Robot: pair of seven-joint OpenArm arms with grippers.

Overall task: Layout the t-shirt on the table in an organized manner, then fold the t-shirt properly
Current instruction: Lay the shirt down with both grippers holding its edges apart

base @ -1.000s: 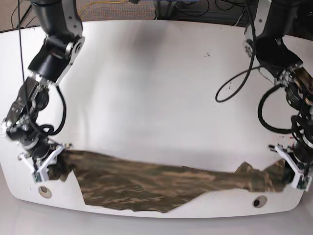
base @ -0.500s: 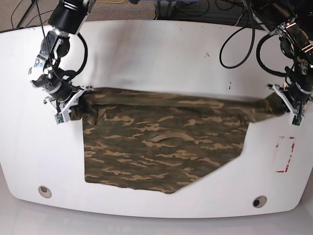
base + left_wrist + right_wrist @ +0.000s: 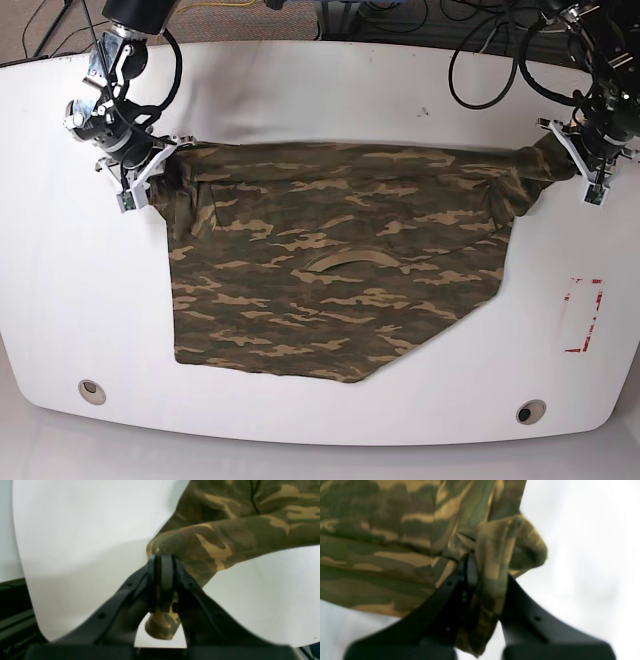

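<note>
Though it spans most of the bench [image 3: 320, 90] from one arm to the other, the t-shirt [image 3: 335, 275] is plainly a light, limp thing: it sags into a shallow curve between its two held ends and lies with soft ripples below that line, its lower hem slanting unevenly toward the near edge.

Starting at the left of the shirt in the base view, the right tool [image 3: 140, 172] is clenched on a bunched end of the top edge; the right wrist view shows cloth wadded thick between its jaws, with a fold spilling over one side. Across the middle, the body of the shirt rests flat on the bench, a pale curved seam showing roughly at its centre. At the right of the shirt, the left tool [image 3: 583, 168] is likewise pinched shut on a rolled corner, and a stub of fabric pokes out behind the jaws in the left wrist view. Beyond the shirt on that side sits a red-and-white tape mark [image 3: 582, 316], well apart from the cloth.

Cloth this soft will not hold a shape, and I would judge it slides easily on the glossy surface. A fold will want hold of flat edges near the shoulders or hem rather than these gathered wads, which could leave creases when let go.
</note>
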